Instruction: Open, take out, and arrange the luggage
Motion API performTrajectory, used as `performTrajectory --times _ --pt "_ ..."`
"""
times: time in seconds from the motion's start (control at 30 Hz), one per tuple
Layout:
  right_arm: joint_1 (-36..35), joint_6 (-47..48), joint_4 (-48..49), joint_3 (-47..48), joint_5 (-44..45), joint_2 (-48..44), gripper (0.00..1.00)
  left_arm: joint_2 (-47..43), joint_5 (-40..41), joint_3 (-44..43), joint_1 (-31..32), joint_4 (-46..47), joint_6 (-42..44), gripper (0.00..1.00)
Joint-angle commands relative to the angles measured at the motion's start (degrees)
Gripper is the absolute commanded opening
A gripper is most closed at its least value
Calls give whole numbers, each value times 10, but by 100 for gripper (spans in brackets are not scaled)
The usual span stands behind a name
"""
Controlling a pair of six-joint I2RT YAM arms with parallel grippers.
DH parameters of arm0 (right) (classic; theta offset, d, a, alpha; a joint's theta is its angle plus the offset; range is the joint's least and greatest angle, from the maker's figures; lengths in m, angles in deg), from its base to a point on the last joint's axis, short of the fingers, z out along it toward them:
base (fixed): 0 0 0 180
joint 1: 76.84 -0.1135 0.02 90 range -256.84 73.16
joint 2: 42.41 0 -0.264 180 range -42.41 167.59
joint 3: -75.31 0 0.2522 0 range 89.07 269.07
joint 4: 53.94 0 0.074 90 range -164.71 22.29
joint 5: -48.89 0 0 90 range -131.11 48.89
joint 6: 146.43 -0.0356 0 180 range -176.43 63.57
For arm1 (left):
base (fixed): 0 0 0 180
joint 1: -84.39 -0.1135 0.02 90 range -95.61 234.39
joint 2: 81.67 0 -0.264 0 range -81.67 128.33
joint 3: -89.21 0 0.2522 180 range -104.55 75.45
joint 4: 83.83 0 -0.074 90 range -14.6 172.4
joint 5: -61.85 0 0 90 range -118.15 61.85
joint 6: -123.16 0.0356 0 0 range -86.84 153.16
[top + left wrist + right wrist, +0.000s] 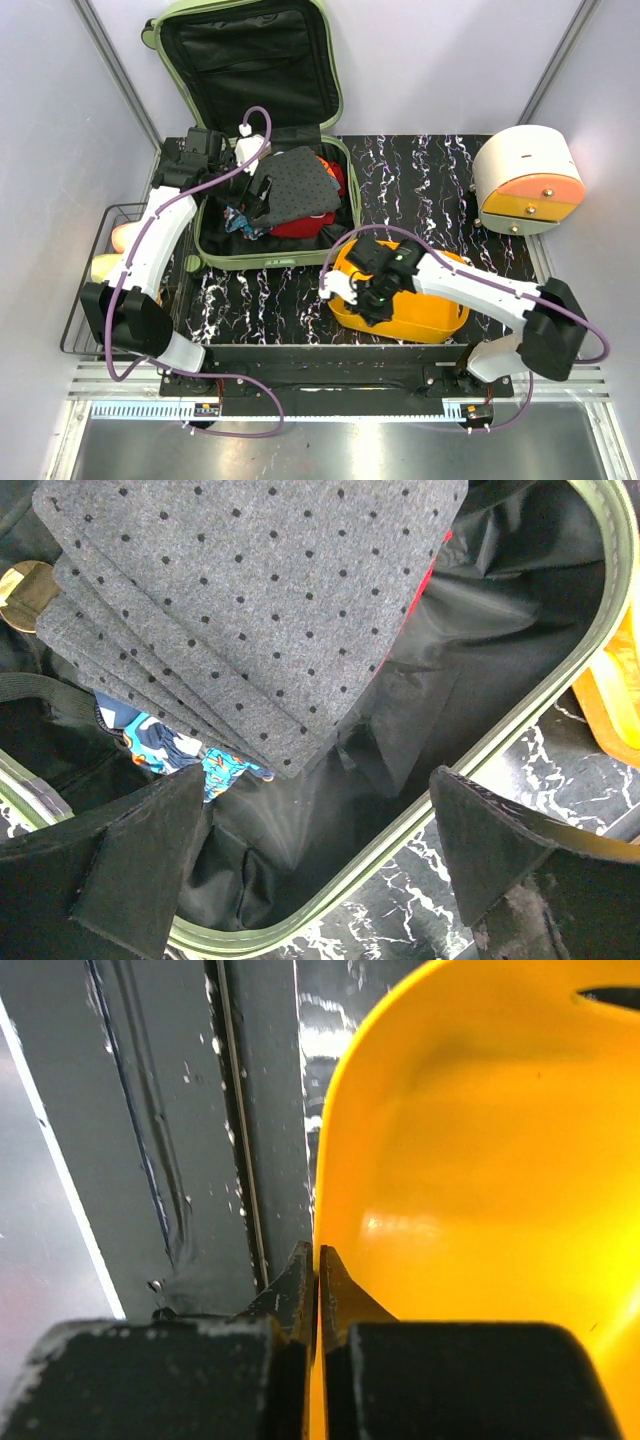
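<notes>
Overhead, the luggage (250, 60) lies open at the table's (430, 180) far left. Only the wrist views show the jaws: the left gripper (320, 795) gapes empty over the dotted grey cloth (260, 610), and the right gripper (318, 1255) pinches the yellow tray's (480, 1160) rim.

Robot test cell, plain pale panels (50, 100) boxing me in at both upper sides, bare metal posts (120, 75) in the corners, black marbled mat (430, 170) mid-frame, my bases (185, 352) bolted to a rail (320, 375) along the bottom, purple cables (250, 430) looping.
</notes>
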Motion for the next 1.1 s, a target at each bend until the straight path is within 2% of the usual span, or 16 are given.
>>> performTrajectory --times 0.0,0.07,0.13,0.17,0.27,0.33,0.37,0.47,0.5,0.57,0.6,0.63,0.7,0.73,0.87,1.07 --pt "-40 -56 79 71 -24 58 4 8 -8 -12 -1 5 76 97" --pt "-57 -59 95 77 -26 63 19 16 -27 -12 0 -11 118 94" --pt "-61 -68 98 80 -34 56 46 25 -29 -10 0 -14 170 89" --pt "-61 -74 97 85 -39 51 63 26 -30 -3 0 -14 189 88" --pt "-41 -106 92 105 -46 21 75 20 -45 27 0 -3 274 84" --pt "-13 -117 100 112 -86 -13 78 10 -72 49 -3 13 324 83" --pt "25 -132 105 118 -99 -22 79 1 -87 58 -10 19 346 82" --pt "90 -167 121 140 -129 -38 79 -17 -119 90 -10 43 380 80" --pt "137 -180 127 147 -131 -31 79 -21 -119 100 -4 52 402 79" --pt "178 -224 147 165 -139 -14 77 -35 -96 136 5 96 422 75" --pt "211 -237 150 174 -135 9 73 -36 -74 147 9 126 428 73" --pt "218 -243 132 186 -121 23 71 -36 -63 160 11 138 432 72" --pt "227 -224 101 217 -100 52 72 -29 -45 163 17 147 450 70" --pt "227 -210 81 219 -75 52 76 -26 -39 161 19 147 454 70" --pt "240 -87 12 201 -19 46 83 -22 -37 158 21 141 459 71" --pt "276 32 -16 122 35 34 82 -16 -43 155 21 134 438 72"
